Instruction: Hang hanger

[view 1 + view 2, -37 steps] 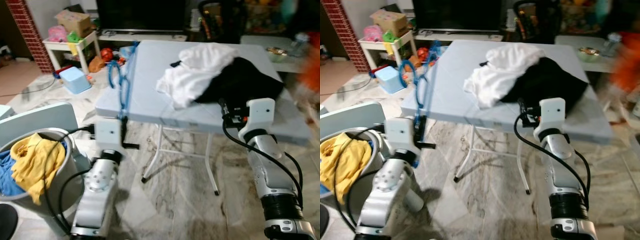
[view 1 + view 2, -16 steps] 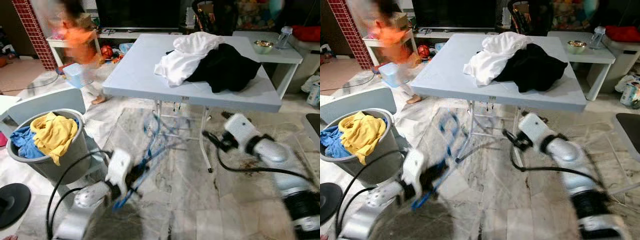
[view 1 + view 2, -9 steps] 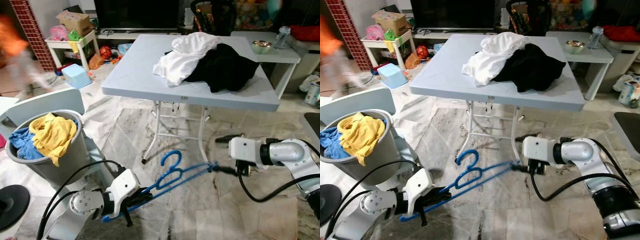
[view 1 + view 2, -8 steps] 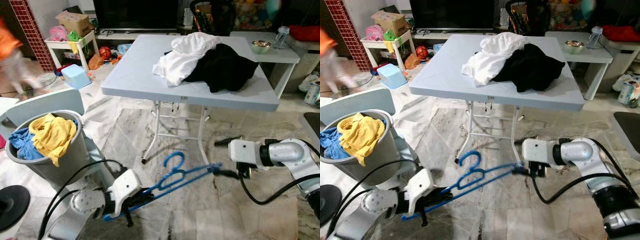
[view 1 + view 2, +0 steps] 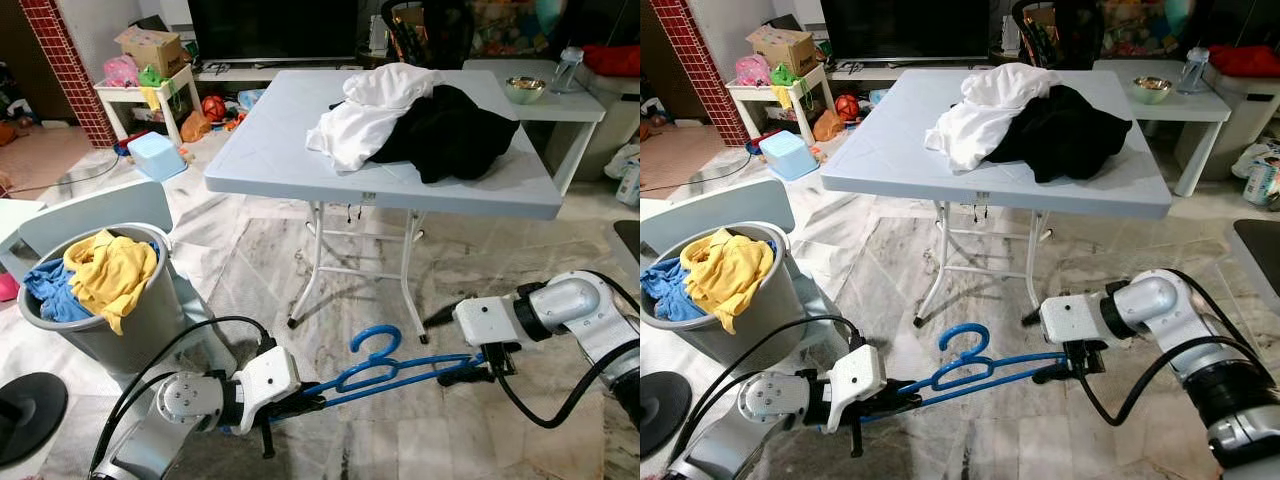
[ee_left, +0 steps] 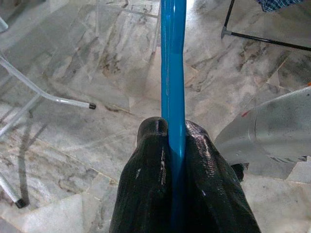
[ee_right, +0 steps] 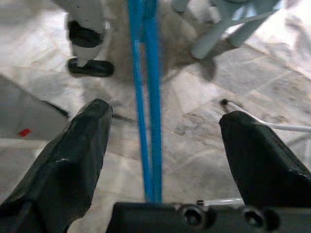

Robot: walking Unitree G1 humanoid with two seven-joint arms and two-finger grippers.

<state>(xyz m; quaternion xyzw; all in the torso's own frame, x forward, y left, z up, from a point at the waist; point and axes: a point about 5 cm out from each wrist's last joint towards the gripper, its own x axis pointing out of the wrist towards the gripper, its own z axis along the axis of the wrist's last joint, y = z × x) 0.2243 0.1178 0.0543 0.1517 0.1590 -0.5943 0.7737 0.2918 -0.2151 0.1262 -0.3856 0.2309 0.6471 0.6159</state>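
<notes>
Left hand (image 6: 172, 145) pinches the blue hanger (image 5: 385, 372); right hand (image 7: 155, 145) is spread.

The blue plastic hanger (image 5: 385, 372) lies nearly flat above the marble floor, low in front of the folding table, its hook curling upward at the middle. One end is pinched between the closed black fingers of the left gripper (image 6: 173, 145); the other end lies between the spread fingers of the right gripper (image 7: 155, 141).
</notes>
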